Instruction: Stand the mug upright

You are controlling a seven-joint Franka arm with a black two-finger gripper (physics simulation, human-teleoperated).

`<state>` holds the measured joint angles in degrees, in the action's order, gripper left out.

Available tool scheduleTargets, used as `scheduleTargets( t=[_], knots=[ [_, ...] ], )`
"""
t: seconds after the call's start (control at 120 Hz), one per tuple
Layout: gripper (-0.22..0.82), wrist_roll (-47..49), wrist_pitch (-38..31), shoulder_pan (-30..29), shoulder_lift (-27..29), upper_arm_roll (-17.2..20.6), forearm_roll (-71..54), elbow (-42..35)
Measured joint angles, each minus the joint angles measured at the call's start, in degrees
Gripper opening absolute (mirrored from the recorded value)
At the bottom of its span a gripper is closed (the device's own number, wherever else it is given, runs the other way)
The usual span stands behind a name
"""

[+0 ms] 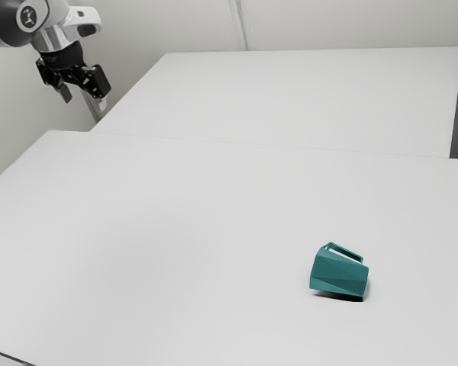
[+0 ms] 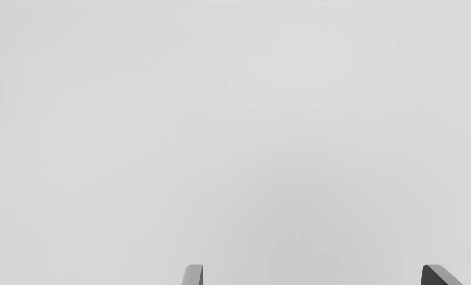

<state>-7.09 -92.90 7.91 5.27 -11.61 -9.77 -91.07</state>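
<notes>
A teal faceted mug (image 1: 339,273) lies on its side on the white table, toward the lower right of the exterior view, its handle on the upper side. High up at the exterior view's upper left hangs my black gripper (image 1: 84,101), well apart from the mug. In the wrist view the two fingertips of my gripper (image 2: 312,273) stand wide apart, with nothing between them but the pale surface beyond.
The white table (image 1: 160,229) spreads around the mug. Behind it, a second white surface (image 1: 290,99) extends toward the pale wall. A dark line crosses the exterior view's lower left corner.
</notes>
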Motion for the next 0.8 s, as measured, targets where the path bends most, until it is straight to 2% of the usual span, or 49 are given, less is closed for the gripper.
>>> scheduleTargets(
  t=[0.208,0.375,0.575,0.8],
  knots=[
    [0.6,-1.3,-0.7,-0.1,-0.4,1.5,0.2,0.0],
    [0.6,-2.0,-3.8,0.2,-3.8,2.4,1.3,-1.0],
    [0.6,-2.6,-5.9,0.2,-8.3,2.8,14.0,-3.9],
    [0.6,-0.7,-6.8,-0.1,-10.5,4.6,28.6,-12.7]
  ],
)
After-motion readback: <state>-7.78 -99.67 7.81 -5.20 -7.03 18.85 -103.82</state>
